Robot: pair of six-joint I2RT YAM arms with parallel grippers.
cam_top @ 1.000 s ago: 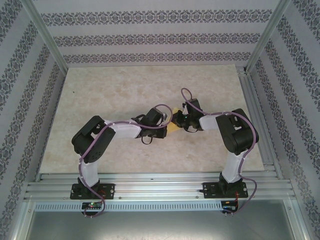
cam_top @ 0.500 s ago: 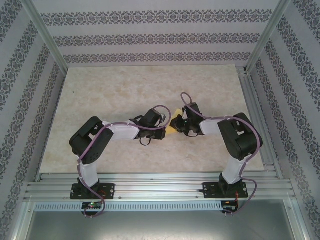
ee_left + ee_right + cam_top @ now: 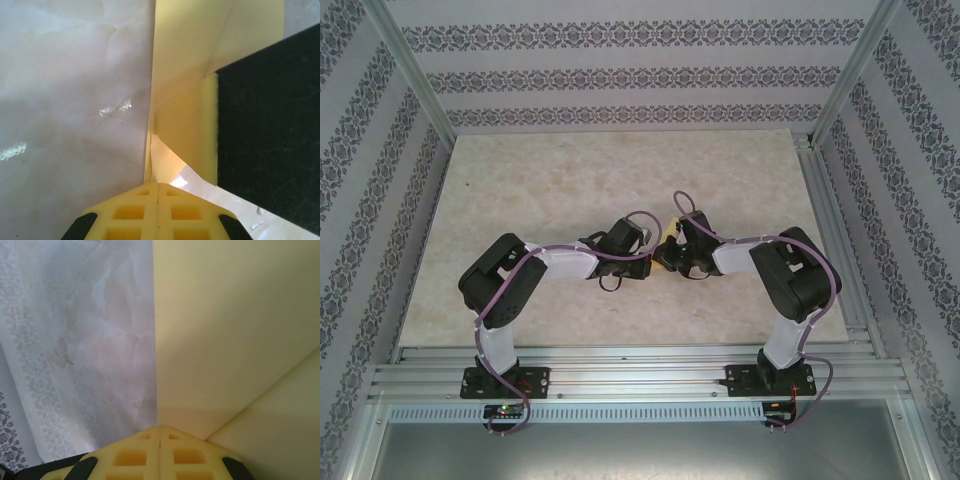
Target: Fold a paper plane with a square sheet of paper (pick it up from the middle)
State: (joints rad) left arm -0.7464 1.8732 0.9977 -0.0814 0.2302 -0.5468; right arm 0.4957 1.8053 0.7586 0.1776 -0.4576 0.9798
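Observation:
The yellow square sheet of paper (image 3: 670, 236), folded with creases, is held above the mid-table between both arms; from above just a sliver of it peeks out. My left gripper (image 3: 158, 184) is shut, its yellow fingertips pinching the paper's edge (image 3: 182, 95), and from above it (image 3: 653, 262) meets the right one. My right gripper (image 3: 159, 427) is shut on another edge of the paper (image 3: 235, 330), which spreads up and right from the tips. The right gripper's black body (image 3: 270, 140) stands close on the right in the left wrist view, and from above it (image 3: 667, 257) covers most of the paper.
The pale marbled tabletop (image 3: 550, 190) lies under the arms. Patterned walls (image 3: 620, 75) close in the back and sides, with an aluminium rail (image 3: 835, 230) along the right edge. Purple cables (image 3: 640, 225) loop over both wrists.
The right arm has swung left towards the left gripper and its jaws have closed on the paper. Less yellow shows from above. The left arm has barely moved.

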